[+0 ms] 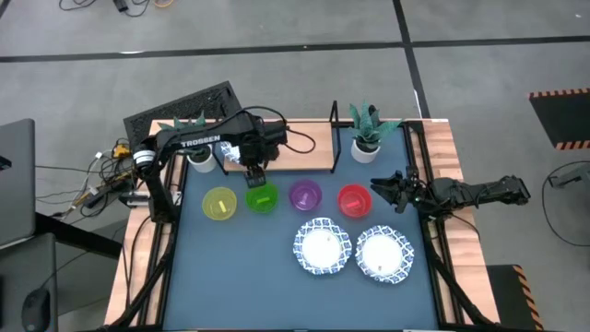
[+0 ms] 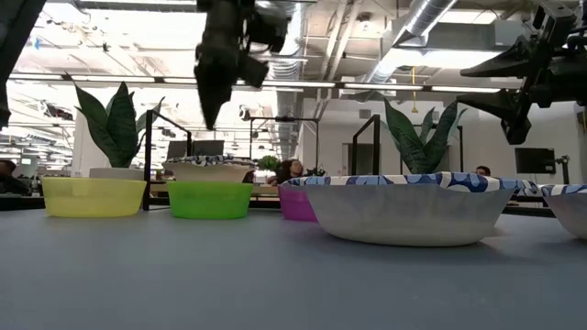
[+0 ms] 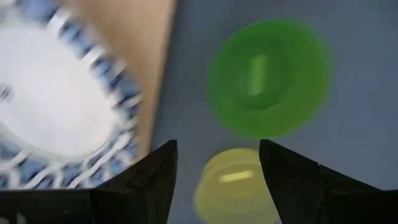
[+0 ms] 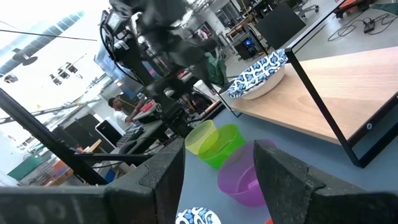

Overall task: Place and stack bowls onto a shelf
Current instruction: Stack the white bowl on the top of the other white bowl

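The wooden shelf (image 1: 295, 152) stands at the table's back, with a blue-rimmed white bowl (image 3: 56, 99) on its left part, half hidden under my left arm in the high view. The yellow (image 1: 219, 203), green (image 1: 262, 198), purple (image 1: 305, 195) and red (image 1: 353, 199) bowls sit in a row in front of the shelf. Two patterned white bowls (image 1: 324, 245) (image 1: 384, 254) sit nearer the front. My left gripper (image 1: 256, 175) is open and empty, above the shelf's front edge by the green bowl (image 3: 267, 78). My right gripper (image 1: 378, 189) is open and empty, just right of the red bowl.
Two potted plants in white pots (image 1: 199, 157) (image 1: 367, 148) stand at the shelf's two ends. A black panel (image 1: 180, 106) and cables (image 1: 106, 171) lie off the table's back left. People sit in the room behind (image 4: 118, 112).
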